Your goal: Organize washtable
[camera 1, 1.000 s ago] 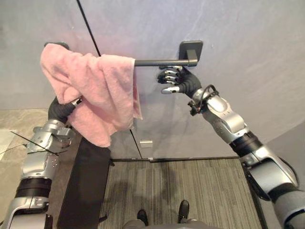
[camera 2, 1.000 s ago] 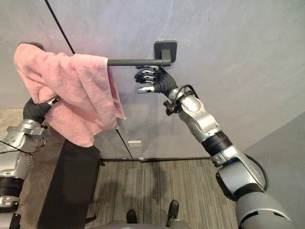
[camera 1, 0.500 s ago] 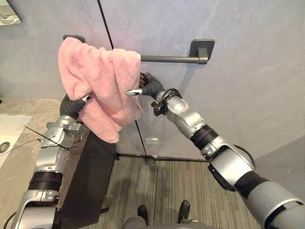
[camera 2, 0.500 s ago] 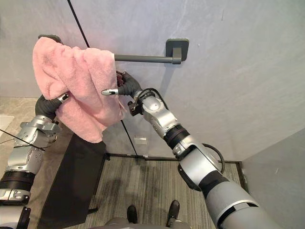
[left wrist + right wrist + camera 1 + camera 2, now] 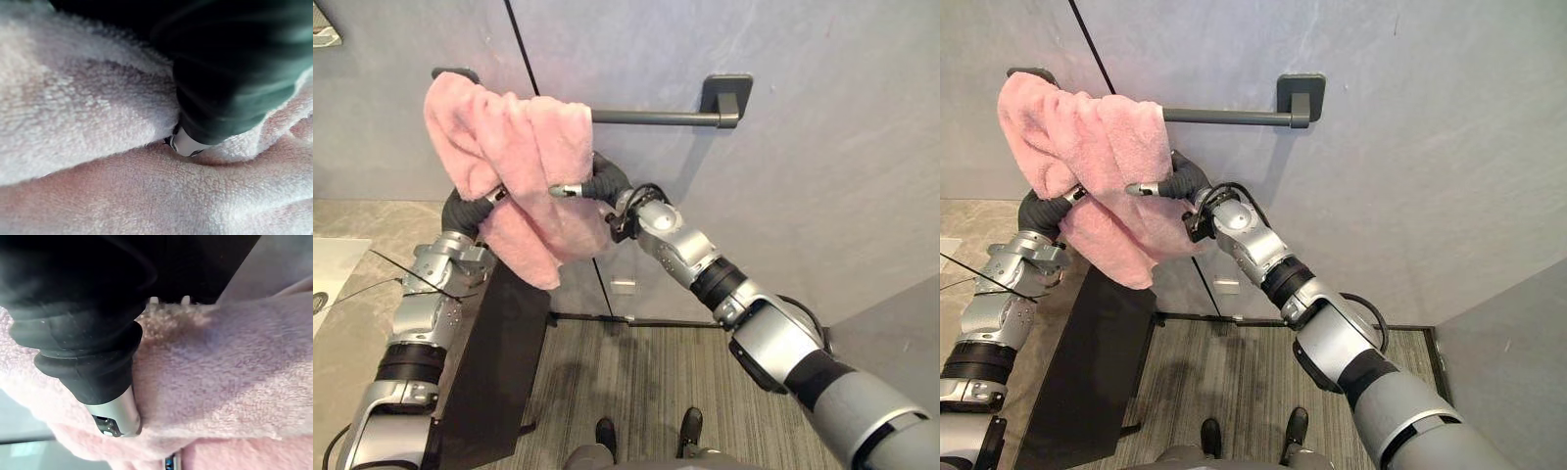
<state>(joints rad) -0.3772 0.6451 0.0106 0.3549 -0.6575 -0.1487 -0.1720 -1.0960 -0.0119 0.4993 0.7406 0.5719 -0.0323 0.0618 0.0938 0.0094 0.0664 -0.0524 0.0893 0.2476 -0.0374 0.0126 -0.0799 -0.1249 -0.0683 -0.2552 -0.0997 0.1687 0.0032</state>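
A pink towel (image 5: 524, 147) hangs bunched over the left end of a dark towel bar (image 5: 651, 117) on the grey wall. My left hand (image 5: 468, 209) reaches up from below and is buried in the towel's left folds, curled into the cloth (image 5: 98, 196). My right hand (image 5: 603, 184) comes across from the right, just under the bar. Its thumb (image 5: 566, 190) lies on the towel's front and its fingers are behind the right edge, closing on the cloth (image 5: 220, 357). The towel hides most of both hands.
The bar ends in a square bracket (image 5: 725, 96) at the right, and its right half is bare. A beige stone counter (image 5: 342, 294) lies at the lower left beside a black side panel (image 5: 489, 372). Striped grey carpet (image 5: 656, 382) covers the floor below.
My right hand has swung left from under the bar's bracket end to the towel and is closing on its right edge. The towel is still bunched over the bar's left end. The camera has shifted a little.
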